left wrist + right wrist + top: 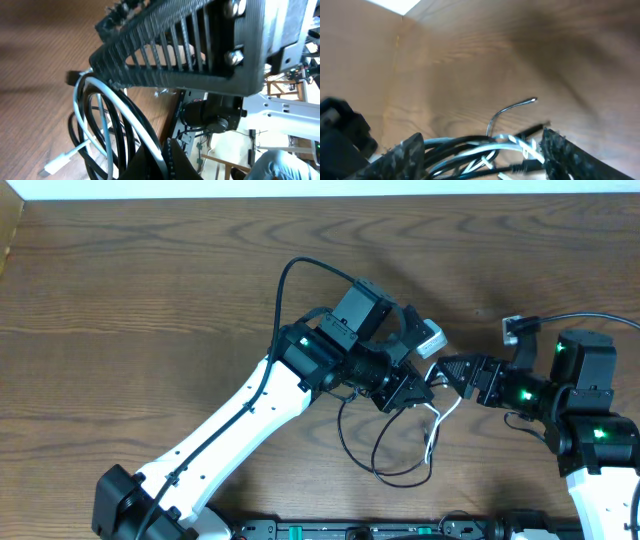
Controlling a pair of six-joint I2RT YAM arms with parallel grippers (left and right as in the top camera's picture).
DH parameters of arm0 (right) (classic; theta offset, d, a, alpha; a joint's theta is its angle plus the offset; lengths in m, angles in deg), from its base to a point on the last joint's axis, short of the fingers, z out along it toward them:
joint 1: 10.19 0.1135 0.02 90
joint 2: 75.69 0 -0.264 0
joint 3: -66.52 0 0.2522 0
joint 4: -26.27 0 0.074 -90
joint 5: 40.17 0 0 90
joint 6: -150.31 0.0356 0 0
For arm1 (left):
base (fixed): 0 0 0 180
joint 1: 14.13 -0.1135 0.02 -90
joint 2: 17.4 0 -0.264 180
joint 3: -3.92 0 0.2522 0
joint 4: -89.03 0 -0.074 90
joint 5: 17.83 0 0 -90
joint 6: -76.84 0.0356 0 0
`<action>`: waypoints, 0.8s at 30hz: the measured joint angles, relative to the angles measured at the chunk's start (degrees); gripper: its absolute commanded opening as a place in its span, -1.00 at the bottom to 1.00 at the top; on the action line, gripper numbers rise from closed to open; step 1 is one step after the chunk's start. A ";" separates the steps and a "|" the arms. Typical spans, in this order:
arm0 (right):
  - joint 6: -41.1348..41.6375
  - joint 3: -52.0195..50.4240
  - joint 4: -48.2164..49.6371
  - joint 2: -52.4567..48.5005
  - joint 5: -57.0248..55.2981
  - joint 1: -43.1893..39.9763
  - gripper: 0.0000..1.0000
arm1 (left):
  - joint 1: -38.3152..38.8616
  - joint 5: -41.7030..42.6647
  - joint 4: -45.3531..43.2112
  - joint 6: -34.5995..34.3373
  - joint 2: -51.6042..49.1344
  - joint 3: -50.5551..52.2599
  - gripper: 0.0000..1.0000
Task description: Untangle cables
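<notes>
The cables point(400, 470) hang as a looped black and white bundle between the two grippers, drooping to the wooden table point(150, 290). My left gripper point(418, 388) is shut on the bundle. In the left wrist view a white cord point(125, 110) and black cords point(95, 150) run into its closed jaws point(165, 160), and a white plug point(57, 162) hangs above the wood. My right gripper point(442, 370) faces it from the right and is open. Its fingers point(405, 152) stand on both sides of the bundle point(475, 147), without pinching it.
A thick black arm cable point(285, 290) arches over the left arm. Another arm cable point(590, 318) runs off to the right. The table's far edge point(320, 198) is at the top; a rail with equipment point(350, 530) lines the near edge.
</notes>
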 measured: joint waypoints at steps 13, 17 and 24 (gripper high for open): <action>-20.13 0.00 -4.37 0.00 3.30 -0.26 0.52 | -1.53 2.47 1.09 1.53 0.00 0.00 -0.86; -23.47 0.00 -4.66 0.00 3.96 -0.26 0.58 | -2.43 1.68 1.84 1.97 0.00 0.00 -0.86; -26.53 0.00 -5.33 0.00 5.97 -0.20 0.72 | -3.02 -6.21 5.66 2.38 0.00 0.00 -0.85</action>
